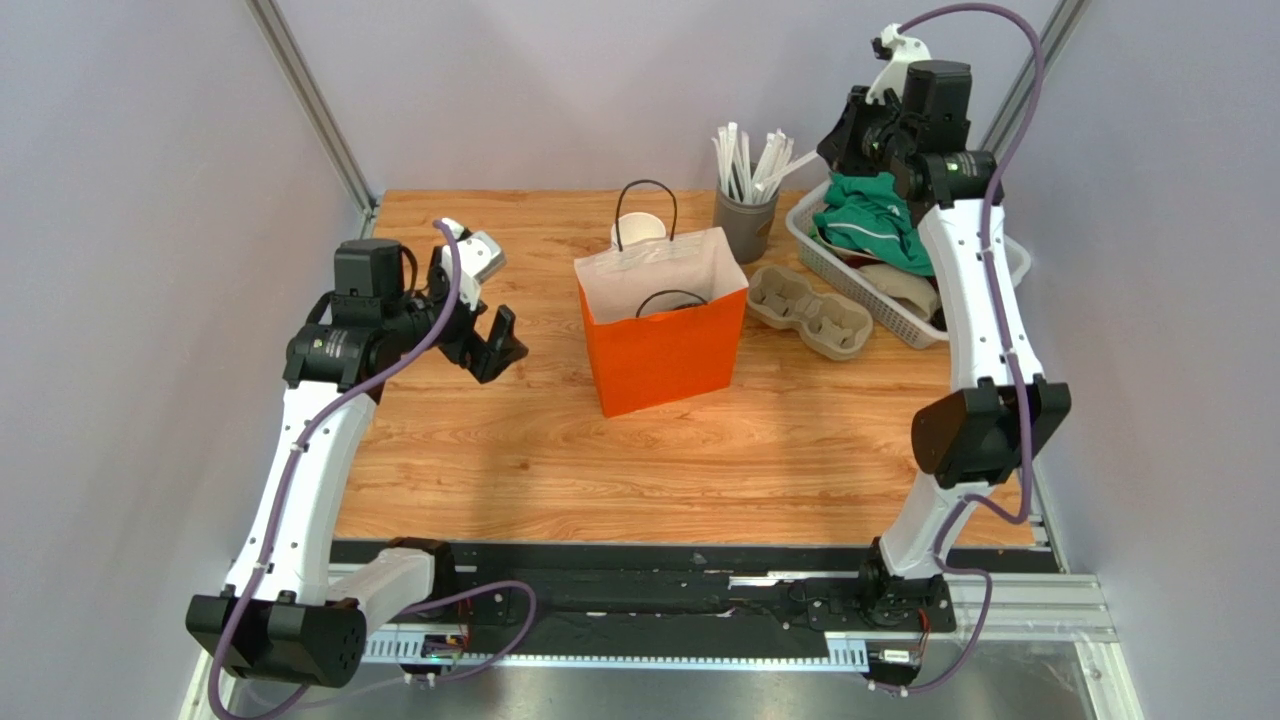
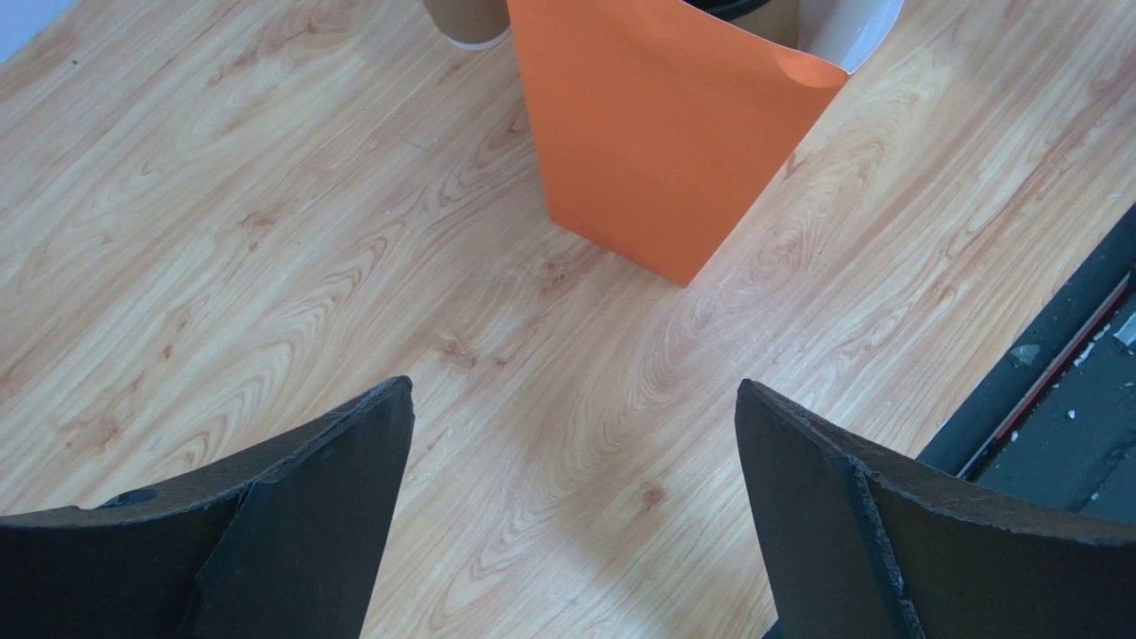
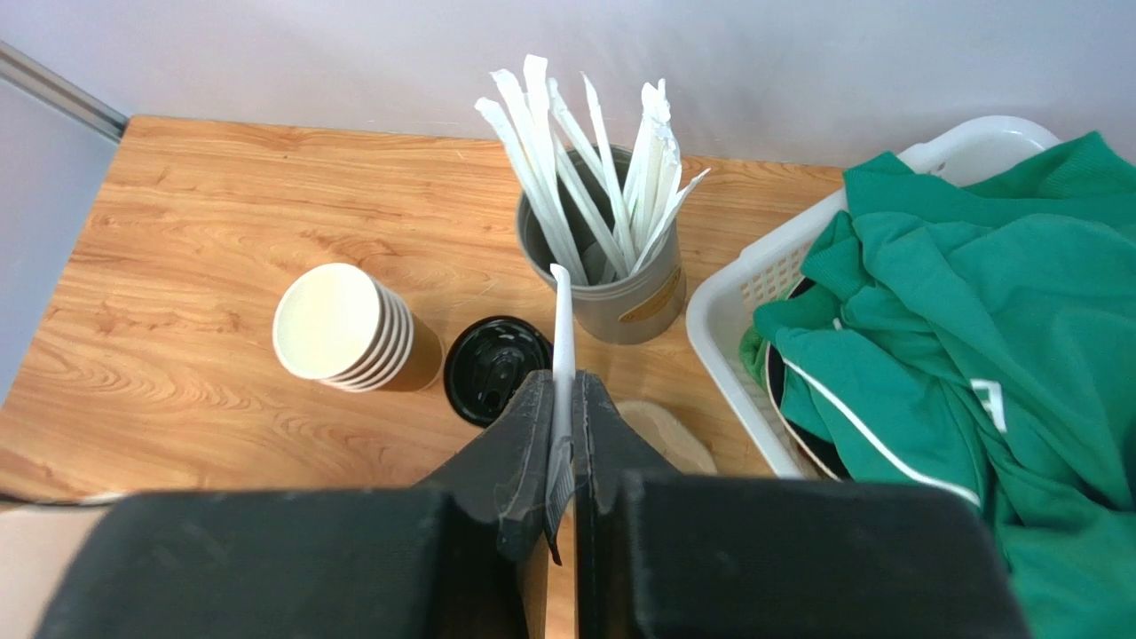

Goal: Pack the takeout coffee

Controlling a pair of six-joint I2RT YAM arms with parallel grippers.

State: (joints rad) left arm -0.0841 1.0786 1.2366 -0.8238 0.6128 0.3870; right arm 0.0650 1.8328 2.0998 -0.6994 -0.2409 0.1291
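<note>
The orange paper bag (image 1: pixel 664 342) stands open mid-table; it also shows in the left wrist view (image 2: pixel 654 133). A dark rim and a tan patch (image 2: pixel 767 19) show in its mouth; I cannot tell if this is the takeout coffee. No single lidded cup shows elsewhere. My left gripper (image 1: pixel 489 300) is open and empty, left of the bag, above bare wood (image 2: pixel 574 400). My right gripper (image 1: pixel 839 147) hovers at the back right, shut (image 3: pixel 564 386) on a white wrapped straw (image 3: pixel 563 320).
A stack of lidless paper cups (image 3: pixel 350 330) and a stack of black lids (image 3: pixel 496 366) sit behind the bag. A grey holder of wrapped straws (image 3: pixel 614 286), a cardboard cup carrier (image 1: pixel 812 308) and a white basket (image 3: pixel 747 286) holding green cloth (image 3: pixel 960 333) stand at back right.
</note>
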